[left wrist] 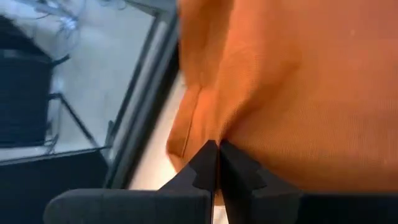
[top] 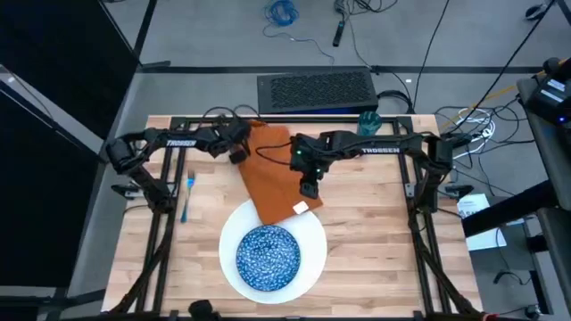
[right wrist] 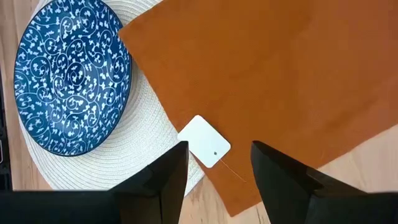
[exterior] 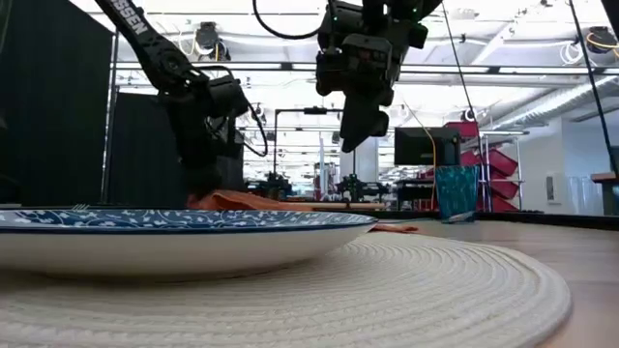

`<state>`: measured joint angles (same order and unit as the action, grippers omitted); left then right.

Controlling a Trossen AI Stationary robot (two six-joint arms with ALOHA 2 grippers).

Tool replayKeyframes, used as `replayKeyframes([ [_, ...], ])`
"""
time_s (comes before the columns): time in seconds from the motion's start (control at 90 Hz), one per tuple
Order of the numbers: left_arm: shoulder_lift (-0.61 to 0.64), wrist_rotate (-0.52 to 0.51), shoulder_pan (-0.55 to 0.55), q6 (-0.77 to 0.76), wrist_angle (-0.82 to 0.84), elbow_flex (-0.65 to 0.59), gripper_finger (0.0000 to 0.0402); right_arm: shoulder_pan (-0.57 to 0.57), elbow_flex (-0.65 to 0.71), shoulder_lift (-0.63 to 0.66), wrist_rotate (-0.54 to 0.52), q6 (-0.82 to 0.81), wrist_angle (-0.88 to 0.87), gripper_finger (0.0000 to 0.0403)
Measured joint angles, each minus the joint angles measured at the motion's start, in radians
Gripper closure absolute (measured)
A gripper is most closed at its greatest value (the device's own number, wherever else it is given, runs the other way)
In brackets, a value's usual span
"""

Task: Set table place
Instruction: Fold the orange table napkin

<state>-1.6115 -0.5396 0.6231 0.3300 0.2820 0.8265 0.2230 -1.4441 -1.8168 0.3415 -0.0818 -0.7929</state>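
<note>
Napkin (top: 272, 172) lies on the table (top: 375, 232) from above, one corner over the woven placemat (top: 312, 259) by the blue plate (top: 268, 252). Left wrist view: left end effector (left wrist: 217, 152) clenched on its edge. Right wrist view: right end effector (right wrist: 219, 163) released above the white tag (right wrist: 205, 149); I'd drag slowly, keeping the cloth flat.

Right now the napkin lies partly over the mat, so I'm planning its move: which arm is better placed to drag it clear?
Probably the left: the left gripper is shut on the orange napkin at its far edge. The right gripper hovers open above it.
</note>
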Motion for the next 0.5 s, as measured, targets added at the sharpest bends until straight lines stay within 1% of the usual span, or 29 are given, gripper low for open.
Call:
replayKeyframes([
  [0.111,0.024,-0.068,-0.004,0.001,0.025,0.000,0.0401,0.000,0.000,0.000,0.000,0.000,0.000,0.0243],
  [0.167,0.047,-0.083,-0.010,-0.007,0.054,0.000,0.0401,0.000,0.000,0.000,0.000,0.003,0.000,0.0243],
  [0.233,0.081,-0.112,-0.017,-0.014,0.092,0.000,0.0401,0.000,0.000,0.000,0.000,0.012,0.000,0.0243],
  [0.289,0.117,-0.148,-0.022,-0.028,0.100,0.000,0.0401,0.001,0.000,0.000,0.000,0.015,0.001,0.0243],
  [0.322,0.139,-0.153,-0.023,-0.029,0.101,0.000,0.0401,0.002,0.000,0.000,0.001,0.015,0.002,0.0243],
  [0.367,0.170,-0.134,-0.022,-0.034,0.112,0.001,0.0401,0.004,0.000,0.000,0.002,0.015,0.004,0.0243],
  [0.5,0.230,0.034,-0.022,-0.036,0.129,0.002,0.0401,0.008,0.000,0.000,0.001,0.015,0.006,0.0243],
])
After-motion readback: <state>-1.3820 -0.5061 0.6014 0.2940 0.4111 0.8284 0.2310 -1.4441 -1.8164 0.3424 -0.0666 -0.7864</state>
